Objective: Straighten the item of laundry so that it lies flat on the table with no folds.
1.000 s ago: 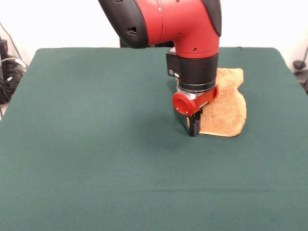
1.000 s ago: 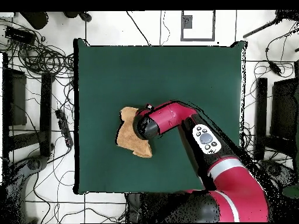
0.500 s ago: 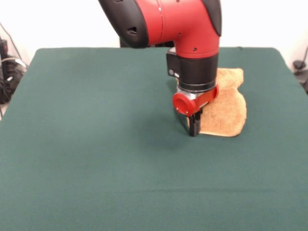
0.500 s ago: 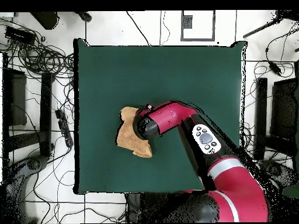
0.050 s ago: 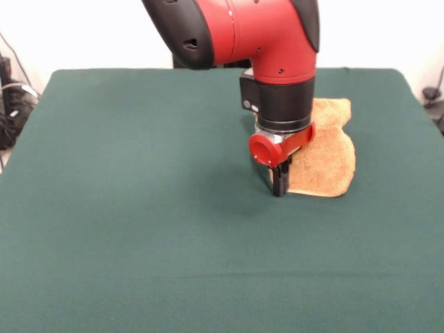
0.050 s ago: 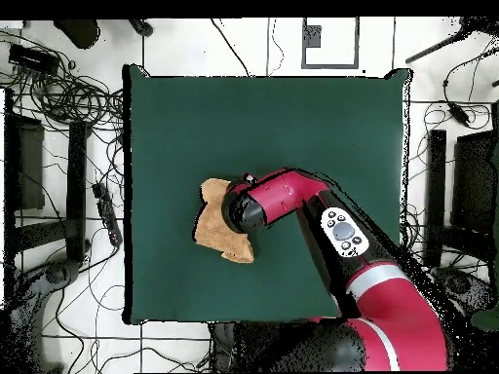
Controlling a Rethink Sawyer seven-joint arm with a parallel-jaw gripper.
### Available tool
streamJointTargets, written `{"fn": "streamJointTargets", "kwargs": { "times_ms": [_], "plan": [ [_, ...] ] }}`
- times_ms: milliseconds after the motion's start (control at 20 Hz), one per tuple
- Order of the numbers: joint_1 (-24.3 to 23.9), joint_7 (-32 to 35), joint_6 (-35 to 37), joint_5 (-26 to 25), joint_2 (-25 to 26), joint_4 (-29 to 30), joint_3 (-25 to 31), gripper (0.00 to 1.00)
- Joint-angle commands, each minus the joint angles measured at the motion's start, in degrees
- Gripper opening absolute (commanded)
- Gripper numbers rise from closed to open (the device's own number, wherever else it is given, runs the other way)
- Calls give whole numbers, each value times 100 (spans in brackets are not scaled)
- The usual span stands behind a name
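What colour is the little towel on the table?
The towel is golden-orange, plain and fuzzy. It shows best in the front view, lying on the dark green table.

No legible text, labels, brand marks, numbers or signs in either view. The arm's (image 5: 277,48) red and black housing shows no readable marking from the front, and the grey button pad (image 6: 342,232) on the arm, seen from overhead, carries only small dark dots too fine to read.
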Motion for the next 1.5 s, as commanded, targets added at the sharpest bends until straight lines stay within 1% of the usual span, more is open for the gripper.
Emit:
{"fn": "streamJointTargets", "kwargs": {
  "times_ms": [50, 850, 1500],
  "plan": [
    [153, -2, -518, -696, 1492, -624, -343, 0],
    [56, -139, -437, -642, 1468, -565, -262, 0],
    [116, -61, -466, -659, 1472, -592, -303, 0]
  ]
}}
